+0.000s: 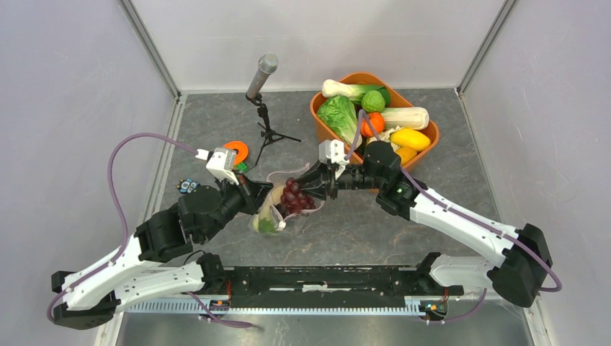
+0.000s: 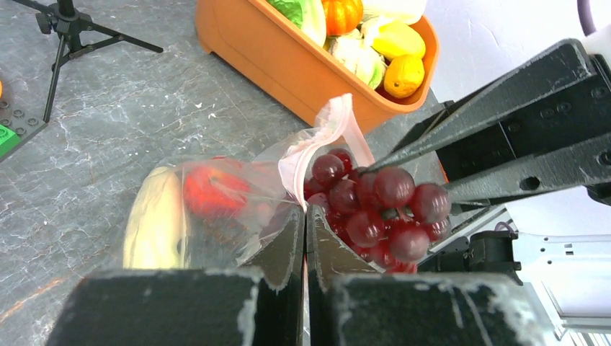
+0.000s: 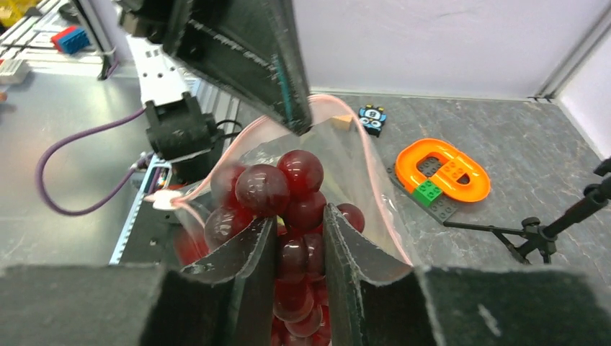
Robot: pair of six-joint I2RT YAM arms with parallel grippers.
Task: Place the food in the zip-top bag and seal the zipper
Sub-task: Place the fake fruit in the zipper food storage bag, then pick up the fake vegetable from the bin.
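Observation:
The clear zip-top bag (image 1: 268, 210) hangs above mid-table with its mouth raised toward the right. My left gripper (image 1: 261, 196) is shut on the bag's near rim (image 2: 288, 189), holding the mouth up. The pinkish zipper (image 2: 340, 121) curls above the opening; it also arcs across the right wrist view (image 3: 376, 189). My right gripper (image 1: 308, 186) is part open on the dark purple grape bunch (image 1: 294, 196), which hangs in the bag's mouth (image 3: 277, 189). A red piece (image 2: 212, 189) and a pale yellow piece (image 2: 150, 220) of food lie inside the bag.
The orange tub (image 1: 431, 141) at the back right holds several more vegetables, among them a lettuce (image 1: 337, 115). A microphone on a tripod (image 1: 262, 75) stands at the back centre. An orange ring toy (image 1: 236, 151) and a small blue toy (image 1: 188, 186) lie to the left.

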